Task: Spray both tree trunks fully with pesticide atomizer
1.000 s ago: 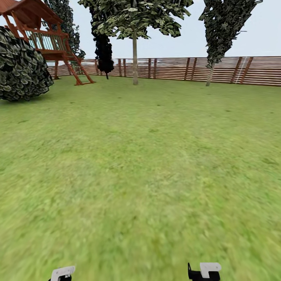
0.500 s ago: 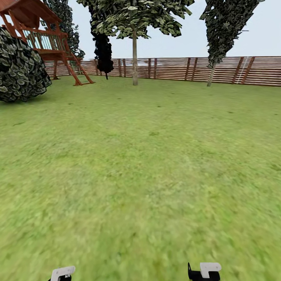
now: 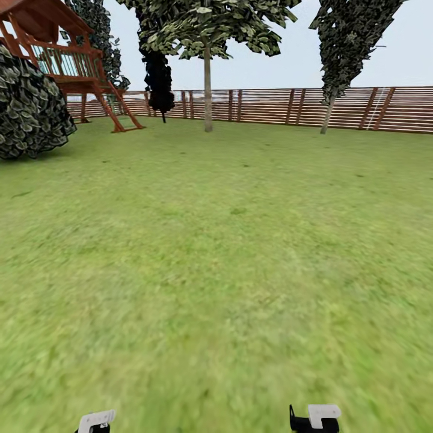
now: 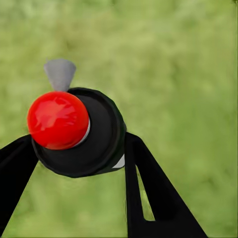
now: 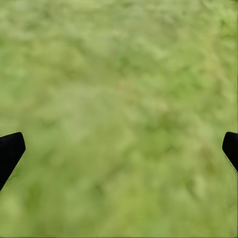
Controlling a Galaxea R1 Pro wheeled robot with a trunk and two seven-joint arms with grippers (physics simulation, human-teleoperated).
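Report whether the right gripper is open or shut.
Open. In the right wrist view the right gripper has its two black fingertips far apart at opposite edges, with blurry green grass between them.

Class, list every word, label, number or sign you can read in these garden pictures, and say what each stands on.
None: no readable text anywhere.
The pesticide atomizer between the left gripper's fingers has a red knob, no lettering.
The fence and playhouse carry no signs.
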